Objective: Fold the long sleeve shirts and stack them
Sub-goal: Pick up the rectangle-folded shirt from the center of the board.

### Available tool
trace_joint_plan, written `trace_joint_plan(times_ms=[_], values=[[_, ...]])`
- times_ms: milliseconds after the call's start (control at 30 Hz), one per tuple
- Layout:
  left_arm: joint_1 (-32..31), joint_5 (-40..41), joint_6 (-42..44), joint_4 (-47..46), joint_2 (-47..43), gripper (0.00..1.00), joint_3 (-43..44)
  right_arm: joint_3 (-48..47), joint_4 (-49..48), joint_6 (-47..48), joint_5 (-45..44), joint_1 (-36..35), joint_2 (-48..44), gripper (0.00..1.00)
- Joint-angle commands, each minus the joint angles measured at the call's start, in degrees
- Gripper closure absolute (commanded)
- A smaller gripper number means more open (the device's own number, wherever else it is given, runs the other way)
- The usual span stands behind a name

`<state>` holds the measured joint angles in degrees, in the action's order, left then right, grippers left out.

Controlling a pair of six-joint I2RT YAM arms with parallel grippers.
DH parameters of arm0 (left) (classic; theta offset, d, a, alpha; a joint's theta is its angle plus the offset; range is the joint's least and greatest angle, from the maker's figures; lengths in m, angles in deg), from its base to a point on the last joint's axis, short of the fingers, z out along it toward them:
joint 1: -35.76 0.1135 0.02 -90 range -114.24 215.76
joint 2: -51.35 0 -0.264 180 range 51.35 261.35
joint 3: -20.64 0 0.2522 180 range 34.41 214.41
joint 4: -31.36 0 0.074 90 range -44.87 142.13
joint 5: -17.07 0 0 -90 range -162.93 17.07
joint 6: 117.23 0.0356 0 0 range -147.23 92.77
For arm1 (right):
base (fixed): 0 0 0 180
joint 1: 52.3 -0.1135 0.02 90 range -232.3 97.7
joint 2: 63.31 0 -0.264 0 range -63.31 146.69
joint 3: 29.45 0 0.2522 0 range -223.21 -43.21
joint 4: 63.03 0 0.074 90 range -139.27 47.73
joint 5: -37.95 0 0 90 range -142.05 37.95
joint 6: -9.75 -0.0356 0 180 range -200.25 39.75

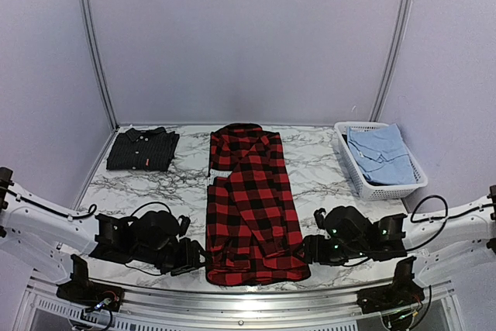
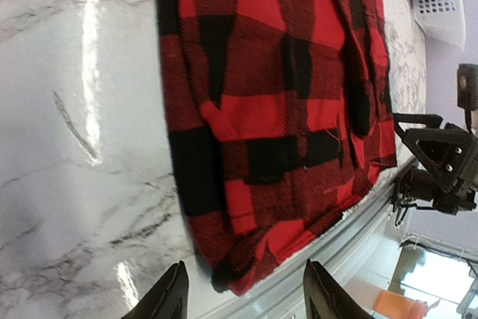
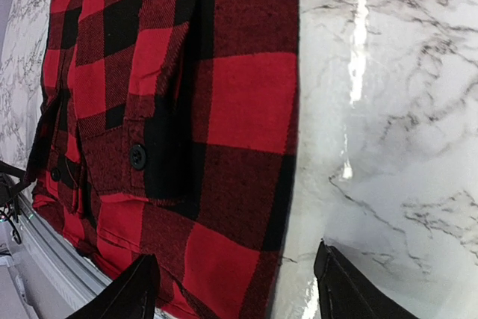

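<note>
Plaid shirt (image 1: 252,203): red-and-black buffalo check, with a black button (image 3: 137,156). Folded shirt (image 1: 143,149): dark charcoal. Desk (image 1: 325,180): white marble with grey-black veining. Basket (image 1: 372,189): white, slotted. Garment (image 1: 380,154) in it: pale blue.

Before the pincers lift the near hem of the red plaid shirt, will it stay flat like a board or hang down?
Probably it droops: the red plaid shirt is soft cloth, rumpled at its near hem. It looks thin, so likely light. It may slide easily on the glossy marble table.
</note>
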<state>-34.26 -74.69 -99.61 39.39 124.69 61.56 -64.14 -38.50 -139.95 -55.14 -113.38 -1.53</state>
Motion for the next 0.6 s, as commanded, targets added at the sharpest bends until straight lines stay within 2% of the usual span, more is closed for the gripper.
trace_joint_plan(times_ms=[0, 267, 567], values=[[3.3, 1.41, -0.16, 0.16, 3.58, 0.46, -0.35, -4.4, -2.74, 3.19, 1.63, 1.55, 4.87, 0.29], [4.39, -0.64, 3.6, 2.59, 13.36, 0.49, 6.99, -5.78, -4.63, 4.95, 2.52, 3.72, 8.5, 0.3], [4.12, -0.52, 4.63, 5.65, 18.18, 0.67, 10.22, -6.81, -4.24, 6.31, 4.34, 3.77, 11.24, 0.34]])
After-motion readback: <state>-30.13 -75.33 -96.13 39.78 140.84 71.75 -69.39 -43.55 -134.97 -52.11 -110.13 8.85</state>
